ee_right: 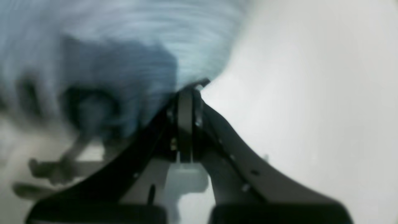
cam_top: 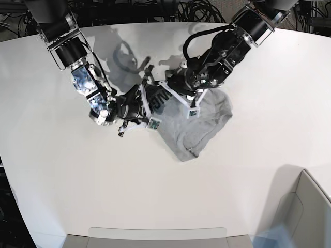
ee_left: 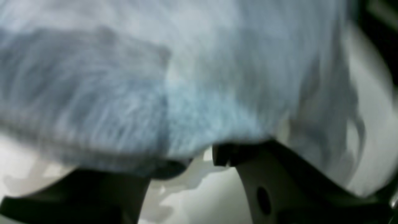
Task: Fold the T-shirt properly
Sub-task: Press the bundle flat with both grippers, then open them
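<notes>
- Roughly mid-desk: the T-shirt (cam_top: 199,126), heather-grey soft knit, lies bunched and partly folded on the desk (cam_top: 248,170), a smooth matte white surface.
- One upper edge is lifted between the two arms; black block lettering shows on that raised part.
- Right tool (ee_right: 189,88): black angular jaws pressed together, pinching the grey cloth edge at the tip.
- Left tool (ee_left: 202,158): dark flat fingers shut together, blurred cloth draped over the tips; cannot tell whether it grips.
- Both wrist views are motion-blurred; the fabric reads as fuzzy, pale blue-grey.
- Grey bin (cam_top: 297,217), boxy with a thin rim, sits at the desk's near corner.
</notes>
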Motion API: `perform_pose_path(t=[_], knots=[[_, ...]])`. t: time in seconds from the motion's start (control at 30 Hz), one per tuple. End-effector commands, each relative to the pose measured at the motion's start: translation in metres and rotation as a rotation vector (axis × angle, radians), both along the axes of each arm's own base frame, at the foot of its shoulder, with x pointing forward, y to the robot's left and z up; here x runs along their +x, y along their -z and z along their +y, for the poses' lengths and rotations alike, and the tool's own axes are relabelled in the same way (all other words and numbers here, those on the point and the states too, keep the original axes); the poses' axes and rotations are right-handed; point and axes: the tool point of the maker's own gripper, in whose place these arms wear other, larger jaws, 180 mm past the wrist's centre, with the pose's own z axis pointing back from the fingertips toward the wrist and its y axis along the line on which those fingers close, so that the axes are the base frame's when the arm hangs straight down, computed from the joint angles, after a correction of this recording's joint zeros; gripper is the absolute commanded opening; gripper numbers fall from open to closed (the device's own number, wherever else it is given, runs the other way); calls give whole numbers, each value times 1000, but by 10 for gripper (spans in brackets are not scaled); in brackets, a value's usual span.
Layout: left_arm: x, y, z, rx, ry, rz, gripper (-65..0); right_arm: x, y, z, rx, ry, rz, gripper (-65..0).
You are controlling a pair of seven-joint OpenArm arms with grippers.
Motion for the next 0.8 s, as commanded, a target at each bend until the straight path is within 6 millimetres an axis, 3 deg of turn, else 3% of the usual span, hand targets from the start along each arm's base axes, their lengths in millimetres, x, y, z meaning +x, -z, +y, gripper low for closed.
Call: perform_pose_path(t=[0.0, 0.07, 0.13, 0.2, 0.27, 0.4, 0.5, 0.57, 0.67, 0.77], knots=[[23, -6, 34, 64, -89, -65, -459, -23, -1, 9, -27, -106, 5, -650], [42, -16, 68, 66, -208, -96, -459, -36, -7, 12, -46, -139, -32, -650], [43, -18, 102, 77, -311, -98, -459, -39, -16, 11, -36, -125, -71, -650], [45, -25, 118, 66, -370, -117, -459, -39, -30, 8, -20, -96, -127, -650], [45, -34, 121, 52, -385, -143, -459, -34, -47, -1, -16, -57, -190, -650], [49, -56, 115, 11, -386, -208, -459, -21, -76, -22, 19, 48, -274, -650], [59, -84, 106, -24, -365, -295, -459, -4, -98, -43, 63, 180, -331, -650], [62, -98, 97, -49, -345, -332, -459, 7, -108, -72, 80, 313, -358, -650], [84, -128, 74, -80, -271, -419, -459, 9, -108, -117, 62, 464, -361, -650], [92, -139, 46, -90, -178, -454, -459, -3, -98, -152, 26, 565, -337, -650]])
